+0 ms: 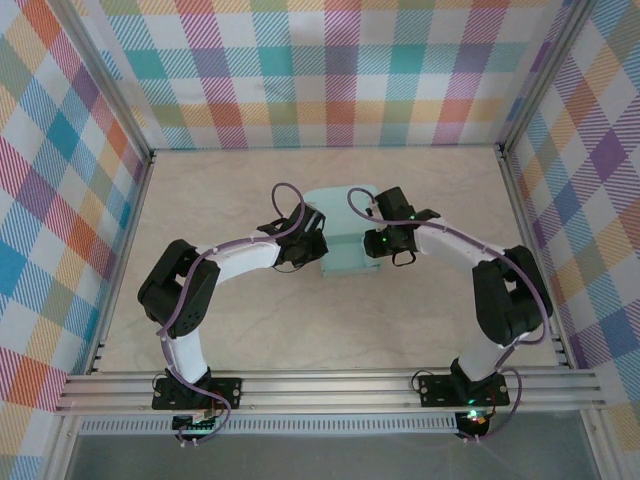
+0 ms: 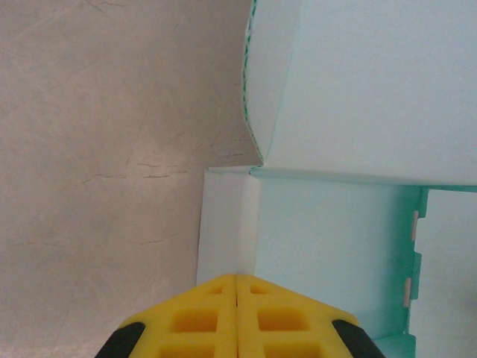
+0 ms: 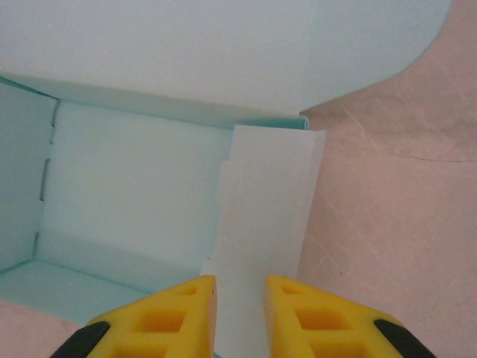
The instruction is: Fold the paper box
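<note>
The paper box (image 1: 345, 250) is pale mint card, partly folded, at the table's middle between both arms. My left gripper (image 1: 312, 240) is at the box's left side. In the left wrist view its yellow fingers (image 2: 237, 277) are pressed together with no gap, shut on the pale left side flap (image 2: 223, 224) that runs into their tips. My right gripper (image 1: 372, 238) is at the box's right side. In the right wrist view it (image 3: 240, 280) stands slightly open, and the pale right side flap (image 3: 268, 201) lies beneath both fingertips. The box floor (image 3: 134, 186) lies left of that flap.
A rounded lid flap (image 2: 373, 82) lies folded open at the box's far side. Bare beige tabletop (image 1: 250, 320) surrounds the box. Checked walls enclose the table on three sides, and an aluminium rail (image 1: 330, 385) runs along the near edge by the arm bases.
</note>
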Action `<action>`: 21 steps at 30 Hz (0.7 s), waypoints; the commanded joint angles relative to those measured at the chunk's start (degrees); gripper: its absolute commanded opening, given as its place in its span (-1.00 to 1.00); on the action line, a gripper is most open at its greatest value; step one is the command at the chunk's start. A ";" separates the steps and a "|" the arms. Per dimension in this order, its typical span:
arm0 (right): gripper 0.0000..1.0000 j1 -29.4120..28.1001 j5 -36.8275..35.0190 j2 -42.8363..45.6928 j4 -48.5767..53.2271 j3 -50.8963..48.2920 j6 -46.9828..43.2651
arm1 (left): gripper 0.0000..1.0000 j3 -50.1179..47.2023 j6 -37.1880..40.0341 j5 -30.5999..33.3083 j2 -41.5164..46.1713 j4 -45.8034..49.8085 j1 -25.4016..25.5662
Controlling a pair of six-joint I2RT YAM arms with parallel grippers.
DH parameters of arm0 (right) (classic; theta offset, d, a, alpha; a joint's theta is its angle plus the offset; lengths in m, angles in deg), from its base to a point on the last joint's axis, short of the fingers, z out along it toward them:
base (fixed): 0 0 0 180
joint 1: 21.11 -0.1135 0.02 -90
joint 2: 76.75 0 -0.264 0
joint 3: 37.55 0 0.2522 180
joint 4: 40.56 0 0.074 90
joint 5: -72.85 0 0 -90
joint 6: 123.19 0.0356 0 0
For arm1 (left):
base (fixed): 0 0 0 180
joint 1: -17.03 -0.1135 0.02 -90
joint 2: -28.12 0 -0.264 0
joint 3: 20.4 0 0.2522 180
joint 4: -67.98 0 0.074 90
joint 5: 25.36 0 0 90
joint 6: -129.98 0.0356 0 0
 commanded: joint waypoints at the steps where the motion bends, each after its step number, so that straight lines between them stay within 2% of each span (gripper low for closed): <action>1: -0.52 2.15 2.64 2.44 -2.80 -2.00 2.23 | -0.88 -2.30 1.22 0.35 -4.71 8.35 0.01; 6: -0.54 5.52 9.34 0.96 -4.16 -3.39 3.97 | -0.89 -2.38 1.22 0.24 -4.81 8.18 0.01; 10: -0.56 6.00 12.63 -1.06 -4.32 -3.00 4.11 | -0.89 -2.46 1.28 0.37 -4.71 8.28 0.01; 21: -0.62 6.02 16.68 -4.48 -4.45 -2.53 3.56 | -0.89 -2.47 1.26 0.50 -4.63 8.50 0.01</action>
